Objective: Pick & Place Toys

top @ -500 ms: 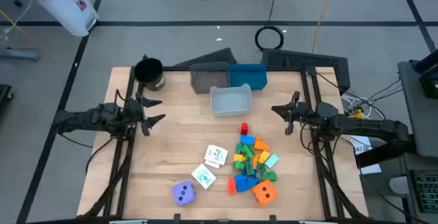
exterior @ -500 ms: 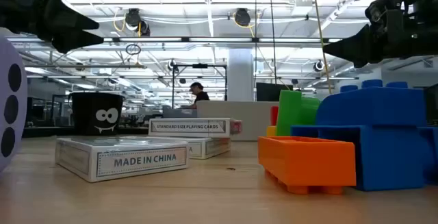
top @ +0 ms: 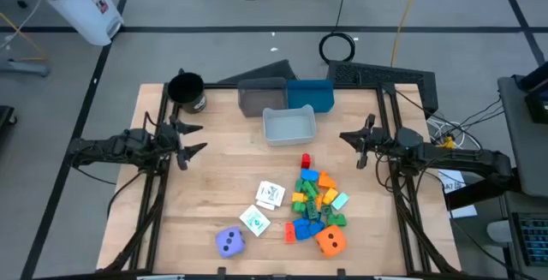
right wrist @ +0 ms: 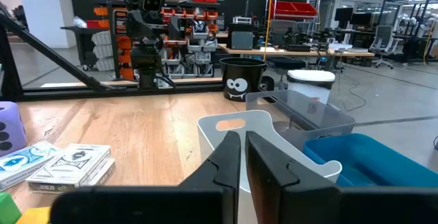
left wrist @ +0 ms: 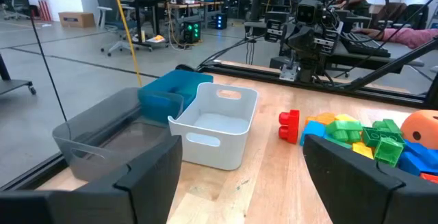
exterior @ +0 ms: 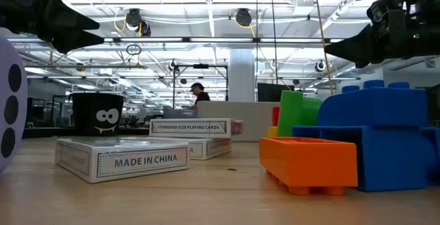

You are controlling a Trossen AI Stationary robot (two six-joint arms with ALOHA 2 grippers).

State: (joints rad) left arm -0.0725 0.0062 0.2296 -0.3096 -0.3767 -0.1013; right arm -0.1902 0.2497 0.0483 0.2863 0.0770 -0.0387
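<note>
A: What's on the wooden table [top: 214, 177]?
B: The building blocks [top: 315, 199] are heaped at five o'clock, the orange die [top: 330, 241] touching them and the purple die [top: 229, 242] at seven.
A: Grippers?
B: Left gripper [top: 190, 140], nine o'clock, fingers spread, empty. Right gripper [top: 353, 143], three o'clock, clenched, empty.

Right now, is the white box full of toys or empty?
Empty. The high view and the left wrist view both show the bare floor of the white box, and the toy blocks are all piled on the table.
</note>
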